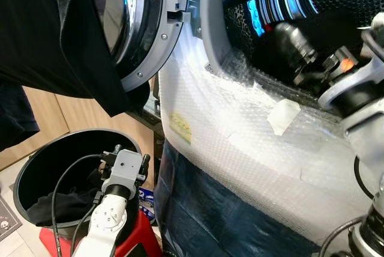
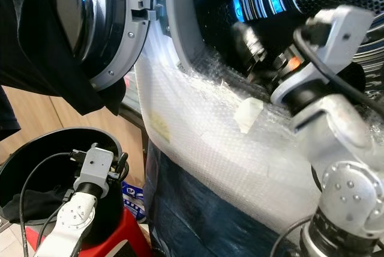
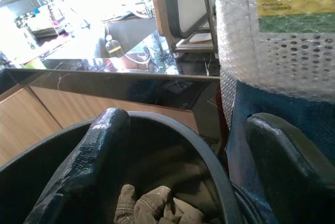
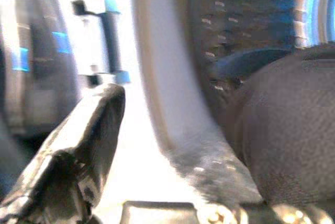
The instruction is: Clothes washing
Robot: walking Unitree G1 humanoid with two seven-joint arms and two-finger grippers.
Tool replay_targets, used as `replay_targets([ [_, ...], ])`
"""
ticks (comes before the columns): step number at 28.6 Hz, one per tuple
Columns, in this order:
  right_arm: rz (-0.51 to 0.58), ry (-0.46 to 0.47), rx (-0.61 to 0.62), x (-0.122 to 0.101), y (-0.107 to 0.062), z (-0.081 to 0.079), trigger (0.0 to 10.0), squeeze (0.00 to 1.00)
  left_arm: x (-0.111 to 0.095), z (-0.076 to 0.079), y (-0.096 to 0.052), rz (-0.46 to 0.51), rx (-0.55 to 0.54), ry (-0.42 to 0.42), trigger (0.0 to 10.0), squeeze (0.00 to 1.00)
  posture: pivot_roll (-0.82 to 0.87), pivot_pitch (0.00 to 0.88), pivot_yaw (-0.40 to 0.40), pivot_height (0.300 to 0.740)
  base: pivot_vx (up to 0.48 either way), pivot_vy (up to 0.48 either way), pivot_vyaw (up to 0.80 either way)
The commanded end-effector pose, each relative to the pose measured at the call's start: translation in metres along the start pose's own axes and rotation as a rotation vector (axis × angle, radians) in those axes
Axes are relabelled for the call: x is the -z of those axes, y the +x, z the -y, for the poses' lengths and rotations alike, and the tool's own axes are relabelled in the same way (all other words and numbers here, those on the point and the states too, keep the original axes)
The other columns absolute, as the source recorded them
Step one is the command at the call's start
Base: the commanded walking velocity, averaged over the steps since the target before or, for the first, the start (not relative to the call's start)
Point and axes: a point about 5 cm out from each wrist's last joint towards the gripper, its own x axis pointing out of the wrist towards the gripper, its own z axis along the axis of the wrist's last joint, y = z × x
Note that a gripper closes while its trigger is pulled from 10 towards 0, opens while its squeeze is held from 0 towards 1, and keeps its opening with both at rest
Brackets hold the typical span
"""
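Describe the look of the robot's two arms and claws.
Both arms are silver metal with rounded, bolted joints. The left arm ends in a grey boxy wrist block, with a black cable looping along it. The right arm carries black cables too, and an orange mark shows near its wrist. Claw fingers are long, black and glossy.

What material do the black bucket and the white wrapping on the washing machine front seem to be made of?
The black bucket looks like moulded plastic with a smooth, slightly glossy rim, though painted metal cannot be ruled out. The white wrapping appears to be translucent bubble wrap: rows of small round cells show on it, and the machine's label shows through it in the left wrist view.
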Motion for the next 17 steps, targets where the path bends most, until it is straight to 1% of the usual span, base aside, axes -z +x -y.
replay_targets([
  [1, 0.063, -0.002, -0.079, -0.009, -0.006, -0.011, 10.0, 0.00, -0.001, 0.001, 0.000, 0.008, -0.003, 0.019, 10.0, 0.00, 0.00, 0.000, -0.124, 0.740, 0.000, 0.000, 0.00],
  [4, 0.053, -0.022, -0.131, 0.000, -0.014, -0.016, 10.0, 0.00, -0.003, 0.001, 0.000, 0.018, -0.003, 0.018, 10.0, 0.00, 0.00, 0.000, -0.122, 0.740, 0.000, 0.000, 0.00],
  [5, 0.077, 0.004, -0.184, 0.001, -0.020, -0.019, 10.0, 0.00, -0.006, 0.000, 0.001, 0.039, -0.003, 0.014, 10.0, 0.00, 0.00, 0.000, -0.121, 0.740, 0.000, 0.000, 0.00],
  [8, 0.054, 0.012, -0.278, 0.005, -0.030, -0.026, 10.0, 0.00, -0.008, 0.003, 0.001, 0.054, 0.040, 0.019, 10.0, 0.00, 0.00, 0.000, -0.115, 0.740, 0.000, 0.000, 0.00],
  [9, 0.013, -0.017, -0.283, 0.012, -0.035, -0.027, 10.0, 0.00, -0.008, 0.006, 0.000, 0.054, 0.063, 0.031, 10.0, 0.00, 0.00, 0.002, -0.112, 0.740, 0.000, 0.000, 0.00],
  [12, -0.048, -0.070, -0.168, 0.022, -0.034, -0.015, 10.0, 0.00, -0.007, 0.007, -0.001, 0.053, 0.074, 0.024, 10.0, 0.00, -0.01, 0.001, -0.111, 0.740, 0.000, 0.000, 0.00],
  [13, -0.022, -0.038, -0.145, 0.023, -0.035, -0.013, 10.0, 0.00, -0.007, 0.009, -0.001, 0.052, 0.085, 0.022, 10.0, 0.00, -0.01, 0.000, -0.113, 0.740, 0.000, 0.000, 0.00],
  [15, 0.035, 0.091, -0.119, 0.026, -0.039, -0.010, 10.0, 0.00, -0.006, 0.012, -0.001, 0.052, 0.101, 0.028, 10.0, 0.00, 0.00, 0.000, -0.114, 0.740, 0.000, 0.000, 0.00],
  [16, 0.035, 0.091, -0.119, 0.026, -0.039, -0.010, 10.0, 0.00, -0.006, 0.012, -0.001, 0.052, 0.101, 0.028, 10.0, 0.00, 0.00, 0.000, -0.114, 0.740, 0.000, 0.000, 0.00],
  [17, 0.064, 0.167, -0.110, 0.030, -0.043, -0.009, 10.0, 0.00, -0.007, 0.013, -0.001, 0.056, 0.103, 0.026, 10.0, 0.00, 0.00, 0.000, -0.115, 0.740, 0.000, 0.000, 0.00],
])
